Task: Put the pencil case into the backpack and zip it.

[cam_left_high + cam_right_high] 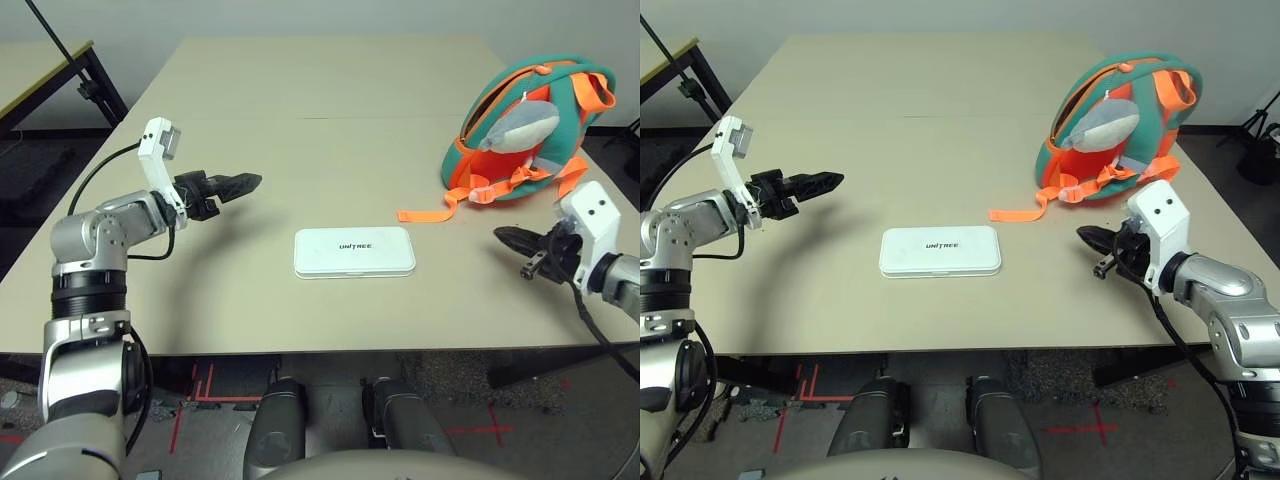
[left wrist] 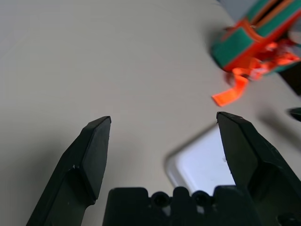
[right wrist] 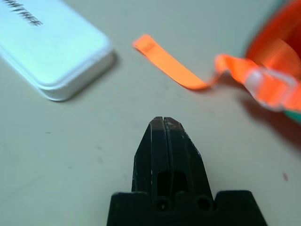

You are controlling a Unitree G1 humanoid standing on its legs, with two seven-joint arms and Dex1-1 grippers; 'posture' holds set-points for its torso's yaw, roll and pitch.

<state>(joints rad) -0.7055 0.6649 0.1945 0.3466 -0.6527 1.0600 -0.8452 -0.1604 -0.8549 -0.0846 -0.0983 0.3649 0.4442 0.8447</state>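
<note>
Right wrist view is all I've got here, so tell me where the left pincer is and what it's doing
Observer: The left pincer hangs above the table, off to the left of the pencil case, with its fingers spread wide and nothing between them.
Operator: Okay, and is the backpack open
Observer: The backpack lies at the table's far right with its main zipper gaping open along the top.
Operator: Anything attached to the bag
Observer: A grey plush shark sits on its orange front panel.
Operator: How is my right pincer placed against the case
Observer: The right pincer, fingers shut on nothing, hovers right of the case, pointing toward it, clear of the loose orange strap.
</note>
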